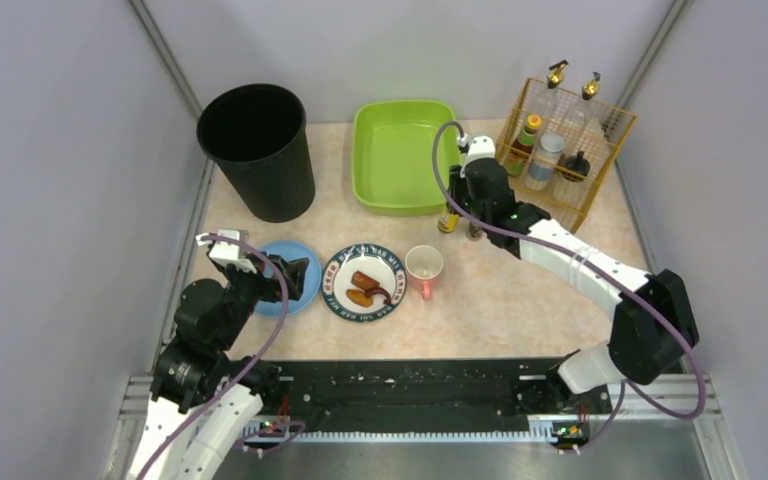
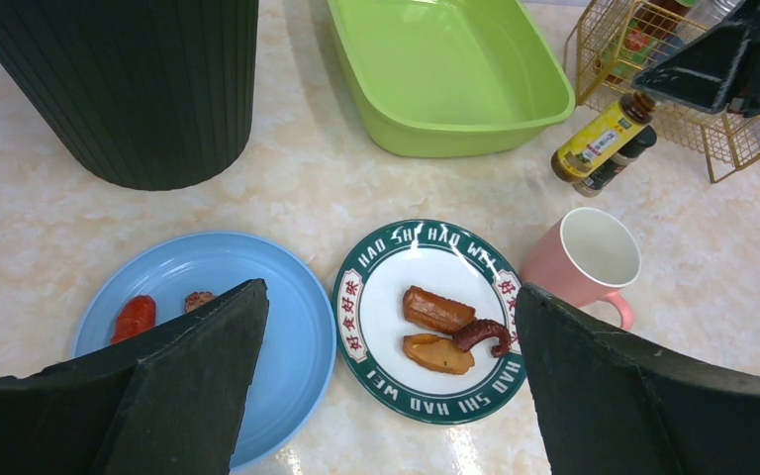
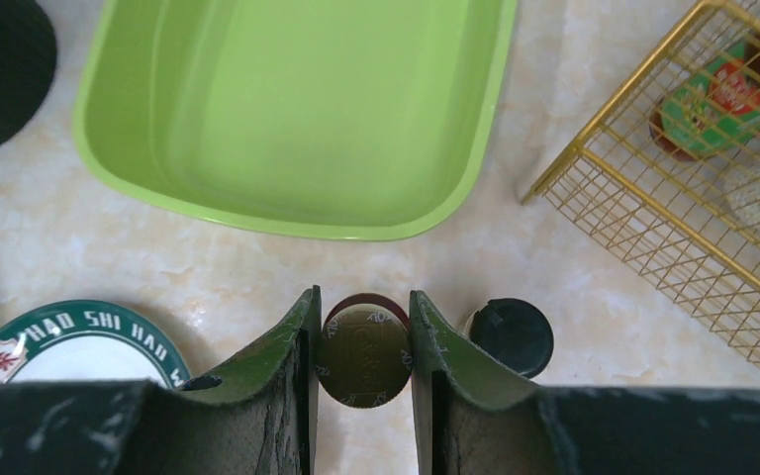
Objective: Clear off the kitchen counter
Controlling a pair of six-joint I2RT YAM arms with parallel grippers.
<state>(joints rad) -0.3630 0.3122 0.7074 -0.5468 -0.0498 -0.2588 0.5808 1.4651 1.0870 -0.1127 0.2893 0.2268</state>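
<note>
The right end effector (image 3: 361,307) grips the gold cap of a small yellow-labelled sauce bottle (image 3: 360,361), which hangs above the beige speckled stone-look desk (image 3: 109,247) directly beneath it. The left end effector (image 2: 391,295) is wide open. The next move is probably a further lift, keeping clear of the black-capped bottle (image 3: 513,336) just to its right.

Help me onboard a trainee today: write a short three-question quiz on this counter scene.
1. True or false: the tub is empty.
2. Fill in: the mug stands beside the ___-rimmed plate.
3. The right gripper is shut on: A the tub, B a bottle, C the mug.
Key: 1 true; 2 green; 3 B.
</note>
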